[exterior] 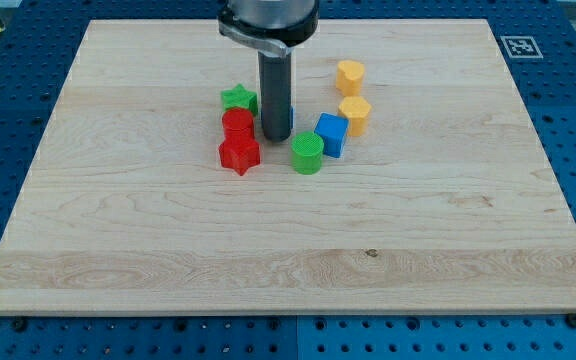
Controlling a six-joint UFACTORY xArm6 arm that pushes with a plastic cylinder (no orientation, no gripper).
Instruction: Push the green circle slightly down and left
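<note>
Near the middle of the desk, a little toward the view's top, the blocks stand in a loose group, and my tip is down among them. This arm carries no gripper, only a straight dark rod, so nothing can be spread, pressed together or pinching.

The green circle lies just to the view's right of my tip and slightly below it. I cannot tell if they touch; they are very close. A blue cube is just beside the green circle on its upper right, perhaps touching it. To the view's left of my tip are a red cylinder and under it a red star, with a green star above them. Two yellow blocks stand at the view's right, the upper a heart and the lower a hexagon.

I judge that the approach step is in hand and the push is not yet begun. For a push down and left, my tip should be on the upper right side of the green circle, but now it is on the upper left. So the next move calls for going around to the narrow place between the green circle and the blue cube, then a short, gentle push. The risk is to disturb the blue cube, or to drive the circle toward the red star.
</note>
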